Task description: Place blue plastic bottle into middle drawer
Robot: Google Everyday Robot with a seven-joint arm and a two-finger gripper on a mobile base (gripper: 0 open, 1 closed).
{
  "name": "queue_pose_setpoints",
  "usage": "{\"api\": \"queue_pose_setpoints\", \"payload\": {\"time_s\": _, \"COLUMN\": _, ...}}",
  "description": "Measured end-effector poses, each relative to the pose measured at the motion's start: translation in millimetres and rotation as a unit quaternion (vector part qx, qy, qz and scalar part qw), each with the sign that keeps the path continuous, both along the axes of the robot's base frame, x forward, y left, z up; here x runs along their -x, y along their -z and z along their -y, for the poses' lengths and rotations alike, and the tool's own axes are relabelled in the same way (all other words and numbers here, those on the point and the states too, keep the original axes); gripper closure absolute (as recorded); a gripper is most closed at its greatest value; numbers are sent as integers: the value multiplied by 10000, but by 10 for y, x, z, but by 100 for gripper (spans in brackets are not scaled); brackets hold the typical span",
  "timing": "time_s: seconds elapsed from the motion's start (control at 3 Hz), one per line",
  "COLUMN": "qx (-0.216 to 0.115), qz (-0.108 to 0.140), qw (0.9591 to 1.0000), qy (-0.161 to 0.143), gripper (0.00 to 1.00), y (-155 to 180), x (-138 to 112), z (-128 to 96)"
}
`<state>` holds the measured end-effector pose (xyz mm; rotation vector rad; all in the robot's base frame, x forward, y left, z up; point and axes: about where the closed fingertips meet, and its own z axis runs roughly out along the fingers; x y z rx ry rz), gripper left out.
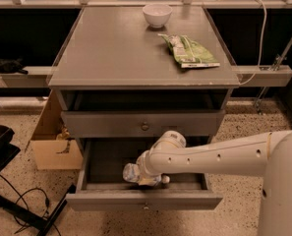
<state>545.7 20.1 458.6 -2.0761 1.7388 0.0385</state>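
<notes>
Gripper (150, 177) sits low inside middle drawer (185, 200), near its front wall; my wrist hides whether it clamps anything, so I cannot tell. Blue plastic bottle (132, 173) lies touching it, near the floor. Risk: my pulling out drags the bottle over that low wall.

the pincer (148, 177) is reaching inside the grey drawer (185, 200), the clear plastic bottle (131, 173) beside it; a white bowl (157, 14) is sitting behind a green snack bag (189, 51) on the tabletop (111, 48).
</notes>
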Motion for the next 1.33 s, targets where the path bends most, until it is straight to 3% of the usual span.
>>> {"api": "queue_pose_setpoints", "payload": {"time_s": 1.0, "qx": 0, "qz": 0, "qw": 10000, "qy": 0, "gripper": 15, "y": 0, "x": 0, "z": 0}}
{"api": "queue_pose_setpoints", "payload": {"time_s": 1.33, "qx": 0, "qz": -1, "qw": 10000, "qy": -1, "gripper": 0, "y": 1, "x": 1, "z": 0}}
